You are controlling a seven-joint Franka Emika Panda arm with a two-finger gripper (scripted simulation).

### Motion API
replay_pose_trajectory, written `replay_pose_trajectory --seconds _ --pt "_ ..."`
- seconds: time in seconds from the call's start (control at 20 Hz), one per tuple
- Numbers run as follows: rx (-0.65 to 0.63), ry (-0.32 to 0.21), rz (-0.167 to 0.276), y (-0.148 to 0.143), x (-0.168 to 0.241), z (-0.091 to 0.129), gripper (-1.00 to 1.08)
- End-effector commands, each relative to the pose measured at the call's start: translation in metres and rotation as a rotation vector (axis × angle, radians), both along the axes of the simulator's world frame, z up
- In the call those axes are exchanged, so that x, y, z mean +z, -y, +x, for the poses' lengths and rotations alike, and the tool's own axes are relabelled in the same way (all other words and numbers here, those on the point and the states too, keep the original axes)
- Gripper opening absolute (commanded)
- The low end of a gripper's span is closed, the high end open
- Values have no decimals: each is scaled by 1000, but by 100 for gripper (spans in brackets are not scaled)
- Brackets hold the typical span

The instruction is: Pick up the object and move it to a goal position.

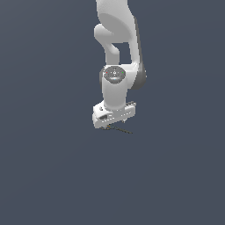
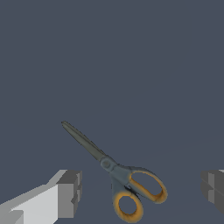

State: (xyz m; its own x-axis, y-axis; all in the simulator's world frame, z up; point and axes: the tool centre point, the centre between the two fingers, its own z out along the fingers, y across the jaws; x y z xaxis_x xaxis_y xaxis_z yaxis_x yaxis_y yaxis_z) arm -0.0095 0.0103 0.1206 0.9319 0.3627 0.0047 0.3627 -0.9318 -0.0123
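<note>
1. The wrist view shows the object to be a pair of scissors: 2 dark grey blades closed into 1 slender point, a grey pivot, and 2 handle loops lined in orange-yellow.
2. The scissors lie flat on a plain dark grey-blue floor; no edge or corner of that surface appears in either view.
3. The gripper is spread wide. 1 grey finger pad stands to one side of the scissors and the other at the far side of the picture, with the handle loops between them.
4. Neither pad touches the scissors; a clear gap shows on both sides.
5. In the exterior view the white arm hangs straight down, with the gripper low over the floor.
6. There the scissors appear only as a thin dark sliver just under the fingers, poking out toward the exterior view's right.
</note>
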Motion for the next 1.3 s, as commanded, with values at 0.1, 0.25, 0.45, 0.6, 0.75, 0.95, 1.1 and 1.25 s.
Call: replay_pose_trajectory --seconds 0.1,0.25,0.45,0.6,0.75,0.95,1.1,1.25 --pt "137 1 -7 0 -15 -7 100" --pt "229 1 -10 -1 -25 -12 100" --pt "349 2 -12 -2 -37 -19 100" --pt "427 2 -13 -3 -45 -24 100" --pt "491 3 -14 -4 -52 -28 100" --pt "555 3 -13 -5 -58 -32 100" --pt "586 4 -13 -5 -61 -34 100" --pt "602 4 -13 -5 -62 -35 100"
